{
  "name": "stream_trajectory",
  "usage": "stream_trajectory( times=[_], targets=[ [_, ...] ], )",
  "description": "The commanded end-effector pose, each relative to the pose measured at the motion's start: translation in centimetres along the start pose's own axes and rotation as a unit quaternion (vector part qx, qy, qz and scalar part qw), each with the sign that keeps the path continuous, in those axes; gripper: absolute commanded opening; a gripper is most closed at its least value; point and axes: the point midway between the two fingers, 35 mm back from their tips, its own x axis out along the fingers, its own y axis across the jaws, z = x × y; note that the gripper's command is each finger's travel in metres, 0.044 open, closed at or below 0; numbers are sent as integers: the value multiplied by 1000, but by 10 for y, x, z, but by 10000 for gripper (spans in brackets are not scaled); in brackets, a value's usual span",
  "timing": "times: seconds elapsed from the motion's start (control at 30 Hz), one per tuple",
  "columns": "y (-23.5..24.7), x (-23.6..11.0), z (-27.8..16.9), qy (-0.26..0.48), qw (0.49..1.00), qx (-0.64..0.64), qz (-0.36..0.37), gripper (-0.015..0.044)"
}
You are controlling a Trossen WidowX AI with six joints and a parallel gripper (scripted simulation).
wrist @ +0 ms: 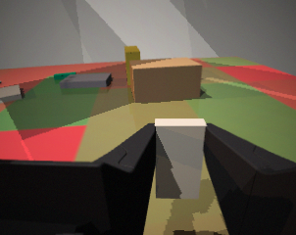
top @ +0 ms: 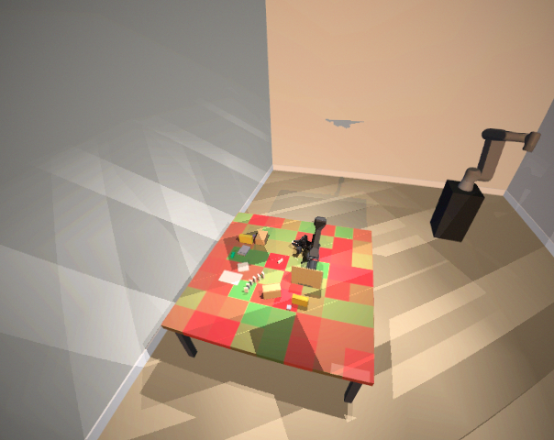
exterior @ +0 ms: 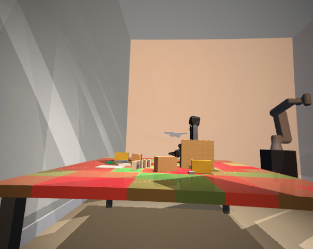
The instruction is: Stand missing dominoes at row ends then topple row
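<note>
Carrying step: fingers clamp a pale domino (wrist: pixel 179 159) upright between them. Standing row (top: pixel 253 280) lies well apart; next, carry it to a row end, matching spacing.

Three brown boxes (top: pixel 307 276), two yellow blocks (top: pixel 300 301), two robot arms (top: pixel 315 241), one checkered table (top: pixel 277 341).

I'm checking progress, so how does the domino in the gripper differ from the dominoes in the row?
The held domino is clamped upright in the gripper, alone by the arm; the row dominoes stand free on the table, evenly spaced, near the front brown box. Both look pale and upright.
</note>
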Motion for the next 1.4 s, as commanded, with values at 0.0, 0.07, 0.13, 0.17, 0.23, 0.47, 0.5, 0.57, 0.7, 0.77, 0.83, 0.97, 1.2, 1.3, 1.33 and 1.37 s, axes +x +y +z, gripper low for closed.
stream_trajectory(
  times=[0.0, 0.07, 0.13, 0.17, 0.23, 0.47, 0.5, 0.57, 0.7, 0.77, 0.83, 0.97, 1.2, 1.3, 1.33, 1.37],
  targets=[
    [-1, 1, -5, 0, 1000, -7, 3, 107],
    [-1, 1, -8, 1, 1000, -7, 4, 107],
    [-1, 1, -12, 2, 1000, -8, 5, 107],
    [0, 1, -13, 3, 1000, -8, 5, 107],
    [0, 1, -17, 4, 1000, -8, 6, 107],
    [3, 1, -28, 7, 1000, -10, 9, 107],
    [3, 1, -29, 8, 1000, -10, 9, 107],
    [3, 1, -29, 8, 1000, -10, 9, 107],
    [3, 1, -29, 8, 1000, -10, 9, 107],
    [3, 1, -29, 8, 1000, -10, 9, 107],
    [3, 1, -29, 8, 1000, -10, 9, 107],
    [3, 1, -29, 8, 1000, -10, 9, 186],
    [3, 1, -29, 8, 1000, -10, 9, 370],
    [3, 1, -29, 8, 1000, -10, 9, 440],
    [3, 1, -29, 8, 1000, -10, 9, 440],
    [3, 1, -29, 8, 1000, -10, 9, 440]
  ],
)
